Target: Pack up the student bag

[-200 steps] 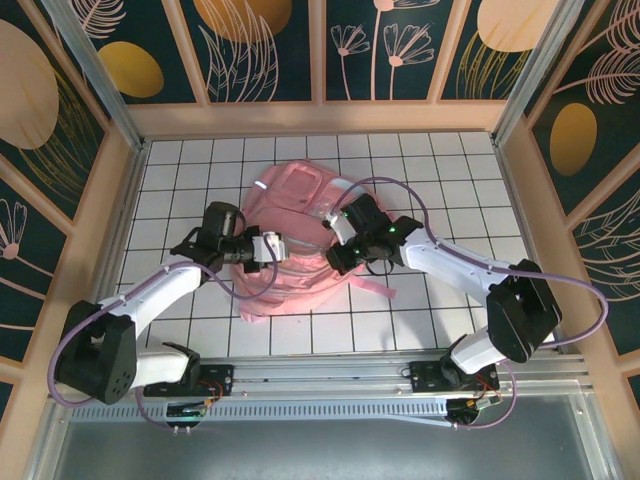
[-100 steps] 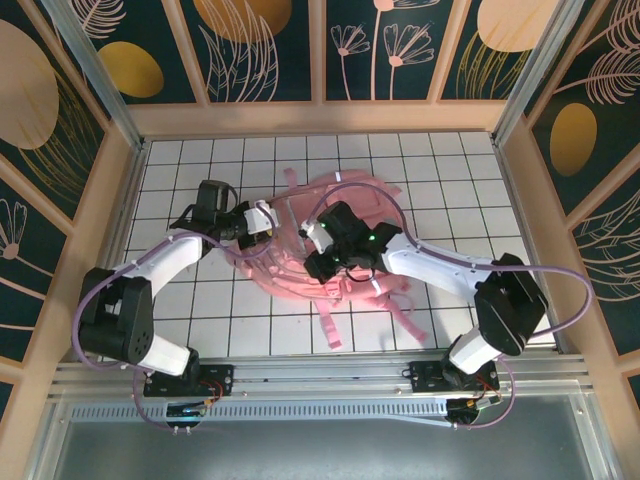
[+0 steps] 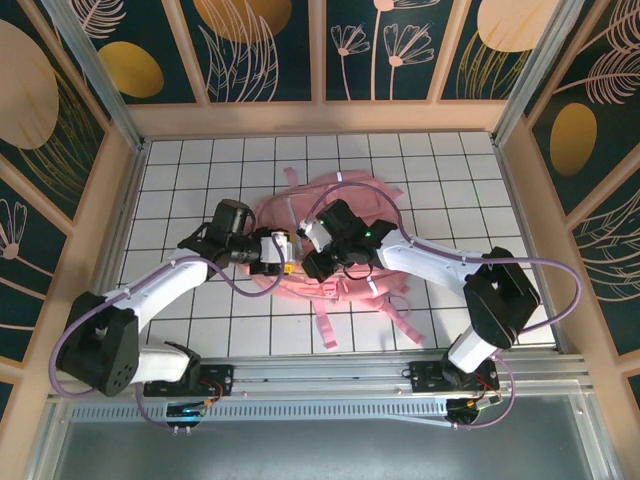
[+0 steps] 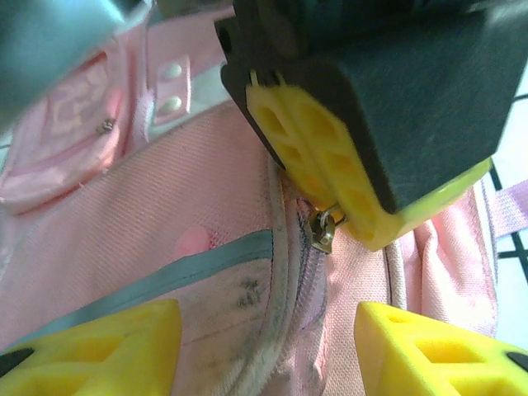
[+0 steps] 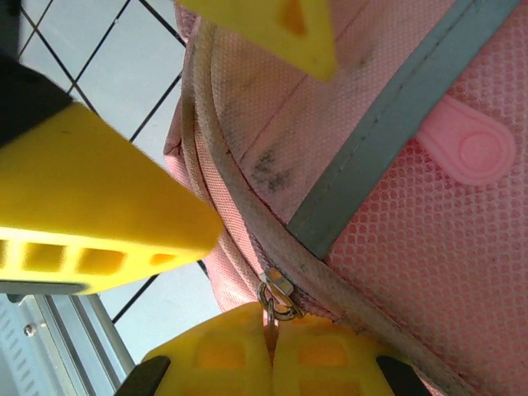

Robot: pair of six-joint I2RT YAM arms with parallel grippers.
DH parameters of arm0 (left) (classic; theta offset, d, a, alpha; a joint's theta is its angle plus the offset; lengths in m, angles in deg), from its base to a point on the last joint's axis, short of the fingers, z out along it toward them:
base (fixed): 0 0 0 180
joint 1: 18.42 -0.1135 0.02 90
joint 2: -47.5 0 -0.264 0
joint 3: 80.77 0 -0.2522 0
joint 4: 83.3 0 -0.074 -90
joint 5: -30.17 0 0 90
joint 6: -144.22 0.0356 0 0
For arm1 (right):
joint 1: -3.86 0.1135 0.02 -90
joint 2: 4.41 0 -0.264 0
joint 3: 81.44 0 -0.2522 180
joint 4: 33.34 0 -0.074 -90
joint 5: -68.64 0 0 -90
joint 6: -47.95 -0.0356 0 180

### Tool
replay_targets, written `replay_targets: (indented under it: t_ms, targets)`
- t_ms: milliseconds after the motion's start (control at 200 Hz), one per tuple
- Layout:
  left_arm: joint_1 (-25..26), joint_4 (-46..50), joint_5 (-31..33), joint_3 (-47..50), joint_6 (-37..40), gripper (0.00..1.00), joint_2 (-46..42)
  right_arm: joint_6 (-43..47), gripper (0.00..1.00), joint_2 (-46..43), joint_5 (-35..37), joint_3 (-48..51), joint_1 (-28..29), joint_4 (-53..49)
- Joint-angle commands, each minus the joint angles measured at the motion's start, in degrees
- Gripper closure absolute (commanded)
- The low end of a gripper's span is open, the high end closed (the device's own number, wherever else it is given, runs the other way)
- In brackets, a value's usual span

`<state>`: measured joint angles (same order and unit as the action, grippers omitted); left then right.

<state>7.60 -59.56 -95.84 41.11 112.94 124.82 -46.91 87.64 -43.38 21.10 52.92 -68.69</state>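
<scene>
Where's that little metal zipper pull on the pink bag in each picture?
Top external: too small to tell, under the right gripper on the student bag.
Left wrist: zipper pull just right of centre, at the right gripper's yellow tip.
Right wrist: zipper pull bottom centre.
Shared landmark: the right gripper, shut on it.

pink student bag with grey strips, white black-gridded table.

There is one backpack and one tiled table. There are two grippers, the left gripper and the right gripper, each with two yellow fingers. There are two metal zipper pulls and two white snaps.
</scene>
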Motion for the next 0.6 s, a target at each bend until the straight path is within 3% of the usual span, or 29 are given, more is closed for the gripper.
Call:
replay_targets:
  t_ms: [0,50,130,395,596]
  targets:
    - [1.12,-1.04,4.85,-1.72,1.43,0.50,2.99,-0.75,1.00,-1.41,-0.13,0.50,-0.81,3.09]
    - [1.23,-0.92,7.51,-2.23,1.48,0.61,4.22,-1.24,1.00,-1.76,0.05,0.95,-0.81,3.45]
    - [1.23,0.82,9.32,-4.04,1.60,1.00,5.12,-2.05,1.00,-1.97,1.98,2.04,-1.12,3.27]
    - [1.14,3.53,7.93,-4.60,5.35,1.00,4.07,-7.45,1.00,-2.87,7.71,9.28,-10.66,2.53]
    - [1.14,4.51,5.71,-4.18,6.61,1.00,3.97,-5.70,0.99,-3.89,10.42,9.04,-13.43,1.82]
